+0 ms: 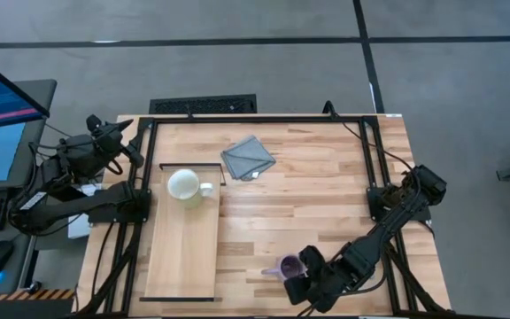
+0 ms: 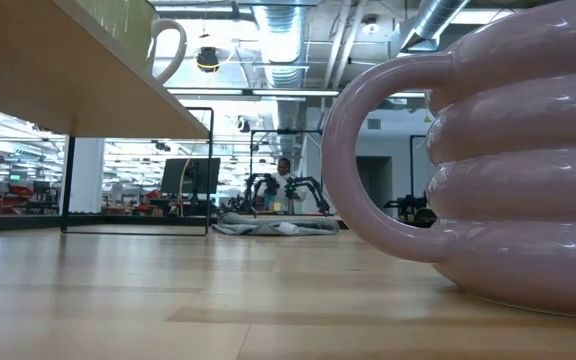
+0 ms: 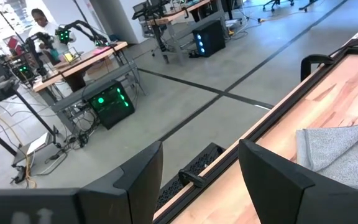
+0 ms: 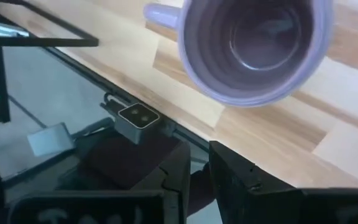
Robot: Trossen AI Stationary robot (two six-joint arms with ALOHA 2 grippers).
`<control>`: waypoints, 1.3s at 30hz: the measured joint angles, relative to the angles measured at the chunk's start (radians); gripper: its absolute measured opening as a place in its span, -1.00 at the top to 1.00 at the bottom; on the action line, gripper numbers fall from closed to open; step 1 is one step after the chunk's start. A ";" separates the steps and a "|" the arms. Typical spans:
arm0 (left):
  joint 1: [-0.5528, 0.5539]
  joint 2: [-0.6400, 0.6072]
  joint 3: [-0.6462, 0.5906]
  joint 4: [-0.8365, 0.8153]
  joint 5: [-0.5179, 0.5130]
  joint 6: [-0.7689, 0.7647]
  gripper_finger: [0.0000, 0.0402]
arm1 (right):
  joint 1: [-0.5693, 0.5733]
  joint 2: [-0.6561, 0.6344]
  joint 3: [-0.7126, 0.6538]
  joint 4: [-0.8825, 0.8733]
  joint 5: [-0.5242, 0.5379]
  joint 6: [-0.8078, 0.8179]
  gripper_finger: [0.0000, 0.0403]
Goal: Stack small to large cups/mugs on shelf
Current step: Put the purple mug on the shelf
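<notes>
A cream-white mug point(image 1: 185, 186) stands upright on the far end of the pale-wood shelf point(image 1: 181, 257) at the table's left; its handle point(image 2: 168, 45) shows in the low view. A ribbed purple mug point(image 1: 288, 266) stands upright on the plank tabletop near the front edge, handle point(image 2: 368, 150) toward the left. My right gripper point(image 1: 312, 285) is just on its near right side, shut and empty; its wrist view looks into the mug point(image 4: 253, 43) past the fingertips point(image 4: 199, 163). My left gripper point(image 1: 135, 142) waits open at the far left corner point(image 3: 197, 174). The grey-blue mug is out of view.
A grey folded cloth point(image 1: 248, 158) lies at the table's far middle and shows in the left wrist view point(image 3: 340, 152). A thin dark frame point(image 1: 370, 159) runs around the tabletop. A small camera block point(image 4: 138, 117) sits at the front edge. A person point(image 2: 284, 175) stands far off in the room.
</notes>
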 joint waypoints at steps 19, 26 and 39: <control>0.000 0.000 0.000 -0.032 0.000 -0.005 -0.01 | -0.076 0.000 0.000 -0.204 0.003 -0.062 0.60; 0.000 0.000 0.000 -0.032 0.000 -0.005 -0.01 | -0.075 0.000 0.000 -0.203 0.002 -0.060 0.60; 0.000 0.000 0.000 -0.032 0.000 -0.005 -0.01 | -0.075 0.000 0.000 -0.200 -0.001 -0.060 0.59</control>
